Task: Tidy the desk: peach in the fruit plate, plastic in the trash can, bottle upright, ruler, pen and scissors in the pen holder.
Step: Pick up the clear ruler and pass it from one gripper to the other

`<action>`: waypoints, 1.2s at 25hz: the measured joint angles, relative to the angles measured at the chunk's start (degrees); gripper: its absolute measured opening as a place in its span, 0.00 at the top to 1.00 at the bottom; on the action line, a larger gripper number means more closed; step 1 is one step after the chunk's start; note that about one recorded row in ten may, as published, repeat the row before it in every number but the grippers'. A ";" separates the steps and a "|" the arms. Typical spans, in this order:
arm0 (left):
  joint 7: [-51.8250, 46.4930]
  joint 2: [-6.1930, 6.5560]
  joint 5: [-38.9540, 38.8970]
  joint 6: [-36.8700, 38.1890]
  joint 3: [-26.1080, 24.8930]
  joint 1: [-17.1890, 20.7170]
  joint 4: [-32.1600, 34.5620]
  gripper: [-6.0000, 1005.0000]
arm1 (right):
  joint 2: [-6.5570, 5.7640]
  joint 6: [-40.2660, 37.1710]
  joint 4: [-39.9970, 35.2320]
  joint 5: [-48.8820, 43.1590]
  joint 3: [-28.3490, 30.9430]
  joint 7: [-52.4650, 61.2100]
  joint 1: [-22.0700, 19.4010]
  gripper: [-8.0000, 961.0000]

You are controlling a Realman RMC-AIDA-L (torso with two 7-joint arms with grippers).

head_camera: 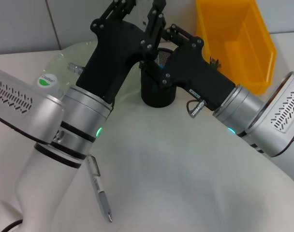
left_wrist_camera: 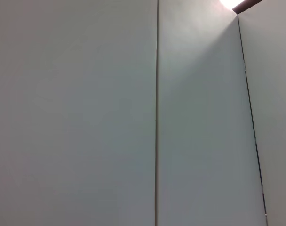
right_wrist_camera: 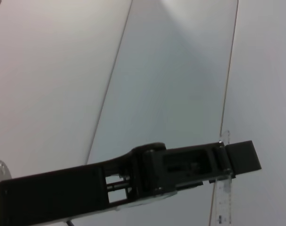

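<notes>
Both arms are raised and cross above the black mesh pen holder (head_camera: 157, 94) at the back of the desk. In the right wrist view, the left gripper (right_wrist_camera: 237, 160) appears side-on against the wall, shut on a clear ruler (right_wrist_camera: 226, 197) that hangs upright. In the head view, the left gripper (head_camera: 125, 6) reaches up to the top edge and the right gripper (head_camera: 155, 12) points left at it. A silver pen (head_camera: 100, 188) lies on the desk beside the left arm. A clear bottle (head_camera: 50, 77) with a green label lies at the back left. Peach, plastic and scissors are out of view.
A yellow bin (head_camera: 241, 41) stands at the back right, behind the right arm. The left wrist view holds only the grey panelled wall (left_wrist_camera: 86, 113). The arms hide much of the desk's back.
</notes>
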 joint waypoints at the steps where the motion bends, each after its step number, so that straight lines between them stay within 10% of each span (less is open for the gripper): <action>1: 0.01 0.00 -0.07 -0.01 0.02 -0.02 -0.05 0.60 | 0.00 -0.06 0.00 0.00 0.00 -0.01 0.05 0.42; 30: 0.05 0.00 -0.03 0.34 0.29 0.28 -0.46 0.60 | 0.00 -0.68 -0.01 0.26 0.09 0.41 0.78 0.86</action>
